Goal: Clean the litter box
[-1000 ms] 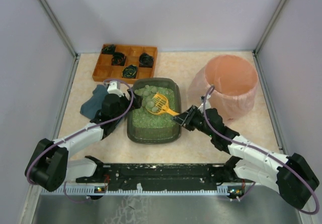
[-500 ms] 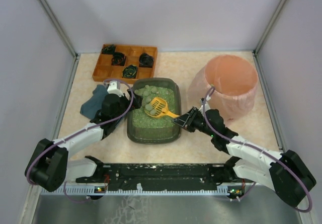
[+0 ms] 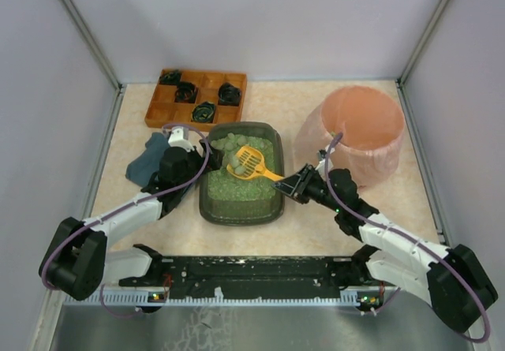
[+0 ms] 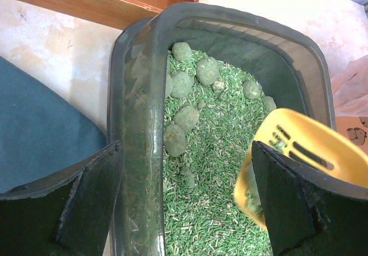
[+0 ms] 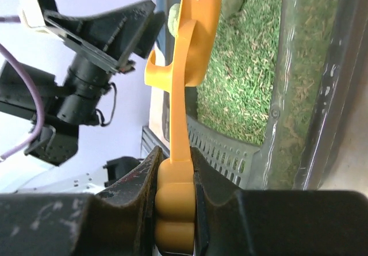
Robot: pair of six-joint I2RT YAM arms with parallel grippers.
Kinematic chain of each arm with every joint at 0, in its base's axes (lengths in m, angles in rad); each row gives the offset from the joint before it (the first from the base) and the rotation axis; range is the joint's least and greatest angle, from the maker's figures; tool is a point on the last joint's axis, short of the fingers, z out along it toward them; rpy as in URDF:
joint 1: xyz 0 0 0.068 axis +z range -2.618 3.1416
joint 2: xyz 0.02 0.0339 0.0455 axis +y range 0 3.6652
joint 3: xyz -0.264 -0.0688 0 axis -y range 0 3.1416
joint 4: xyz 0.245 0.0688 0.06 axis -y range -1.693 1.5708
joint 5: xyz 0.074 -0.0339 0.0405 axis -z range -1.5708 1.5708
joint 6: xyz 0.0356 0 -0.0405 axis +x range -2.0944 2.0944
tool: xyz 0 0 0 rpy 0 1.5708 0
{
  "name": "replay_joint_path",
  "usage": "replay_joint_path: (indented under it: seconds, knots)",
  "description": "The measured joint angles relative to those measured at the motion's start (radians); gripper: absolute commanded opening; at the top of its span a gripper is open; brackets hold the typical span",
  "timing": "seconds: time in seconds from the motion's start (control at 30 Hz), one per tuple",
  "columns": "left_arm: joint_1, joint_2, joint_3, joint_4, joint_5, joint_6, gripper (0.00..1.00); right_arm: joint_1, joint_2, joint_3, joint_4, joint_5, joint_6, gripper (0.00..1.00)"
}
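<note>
The litter box [image 3: 240, 218] sits mid-table, a dark grey-green tray of green litter with several clumps [image 3: 232, 142] at its far end. My left gripper [image 3: 198, 177] is open and straddles the box's left wall [image 4: 138, 123]: one finger is outside it and one is over the litter. My right gripper [image 3: 294, 184] is shut on the handle of a yellow slotted scoop [image 3: 247, 161]. The scoop's head hangs over the litter near the middle of the box. In the left wrist view the scoop [image 4: 305, 152] holds a few grey-green clumps. The right wrist view shows its handle [image 5: 175, 195] pinched between the jaws.
A tall pink bag-lined bin [image 3: 363, 130] stands right of the box, close behind my right arm. An orange-brown wooden compartment tray [image 3: 161, 115] with dark items lies at the far left. A blue cloth [image 3: 147, 166] lies under my left arm. Walls enclose the table.
The scoop's head dipped toward the litter, then came up slightly and tilted. The right wrist shifted a little right. The left arm has not moved.
</note>
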Motion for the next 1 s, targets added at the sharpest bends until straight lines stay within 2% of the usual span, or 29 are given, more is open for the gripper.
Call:
replay_joint_path:
  seconds: [0.07, 0.23, 0.37, 0.5, 0.63, 0.77, 0.9, 1.0]
  knots:
    - [0.000, 0.000, 0.000, 0.000, 0.000, 0.000, 0.95, 0.005, 0.032, 0.017, -0.011, -0.024, -0.015, 0.00]
    - [0.000, 0.000, 0.000, 0.000, 0.000, 0.000, 0.95, -0.014, -0.031, -0.025, -0.037, -0.014, -0.008, 0.00]
    - [0.000, 0.000, 0.000, 0.000, 0.000, 0.000, 0.95, -0.016, 0.016, 0.004, -0.046, -0.043, -0.028, 0.00]
    - [0.000, 0.000, 0.000, 0.000, 0.000, 0.000, 0.95, -0.027, -0.035, -0.018, -0.045, -0.018, -0.014, 0.00]
    - [0.000, 0.000, 0.000, 0.000, 0.001, 0.000, 0.95, 0.003, 0.051, 0.032, -0.043, -0.057, -0.044, 0.00]
    - [0.000, 0.000, 0.000, 0.000, 0.000, 0.000, 0.95, -0.027, -0.023, -0.019, -0.021, -0.039, -0.021, 0.00]
    - [0.000, 0.000, 0.000, 0.000, 0.001, 0.000, 0.95, -0.021, 0.015, -0.001, -0.013, -0.071, -0.036, 0.00]
    - [0.000, 0.000, 0.000, 0.000, 0.001, 0.000, 0.95, -0.033, -0.021, -0.016, -0.032, -0.048, -0.024, 0.00]
